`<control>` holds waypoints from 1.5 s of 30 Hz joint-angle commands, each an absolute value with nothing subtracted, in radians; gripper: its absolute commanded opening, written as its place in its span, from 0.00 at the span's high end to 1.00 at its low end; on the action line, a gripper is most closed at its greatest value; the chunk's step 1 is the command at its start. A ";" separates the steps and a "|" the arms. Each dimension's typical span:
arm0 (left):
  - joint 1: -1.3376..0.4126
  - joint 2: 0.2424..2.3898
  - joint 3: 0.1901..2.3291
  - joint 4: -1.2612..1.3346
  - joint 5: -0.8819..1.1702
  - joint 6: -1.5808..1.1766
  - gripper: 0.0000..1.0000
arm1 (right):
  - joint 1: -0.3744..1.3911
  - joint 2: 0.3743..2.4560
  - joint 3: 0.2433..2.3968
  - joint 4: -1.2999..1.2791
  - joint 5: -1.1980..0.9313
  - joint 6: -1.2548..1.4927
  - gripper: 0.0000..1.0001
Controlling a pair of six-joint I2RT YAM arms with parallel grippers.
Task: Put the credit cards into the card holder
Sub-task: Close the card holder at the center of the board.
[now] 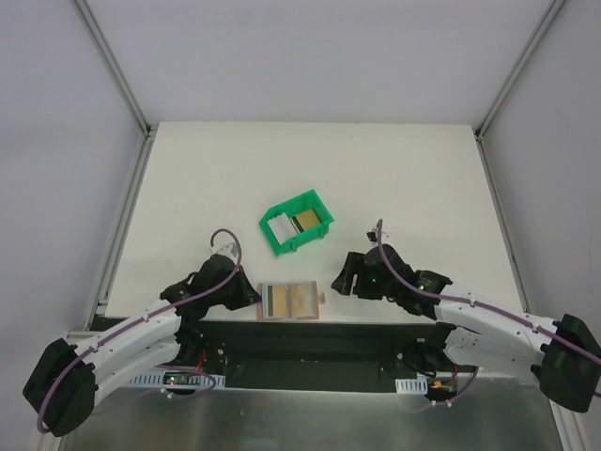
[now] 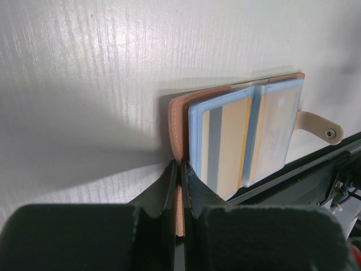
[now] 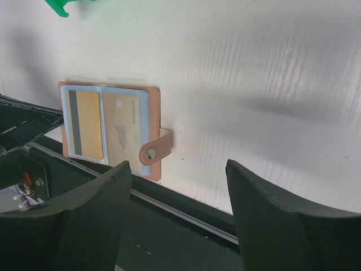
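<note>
Tan leather card holder [image 1: 289,301] lies open at the near edge of the table [image 1: 376,169], with a gold striped card [image 3: 88,124] in its left pocket.

Risk: a pull on the cover could drag the holder over the edge or fold it shut and block the pockets.

The left gripper [image 2: 179,175] is clenched on the rim of the left cover. The right gripper [image 3: 177,169] is spread wide and empty, just beside the snap tab [image 3: 158,148].

A white-grey card [image 1: 280,225] and a gold-olive card [image 1: 305,222] lie in the green bin [image 1: 286,247], apart from the holder.
</note>
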State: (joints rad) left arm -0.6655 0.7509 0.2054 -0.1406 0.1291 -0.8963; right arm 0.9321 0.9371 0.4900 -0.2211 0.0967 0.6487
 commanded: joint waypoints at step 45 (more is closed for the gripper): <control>-0.657 0.836 0.340 -0.184 0.158 -0.831 1.00 | 1.141 1.367 0.767 -0.341 0.230 0.640 0.86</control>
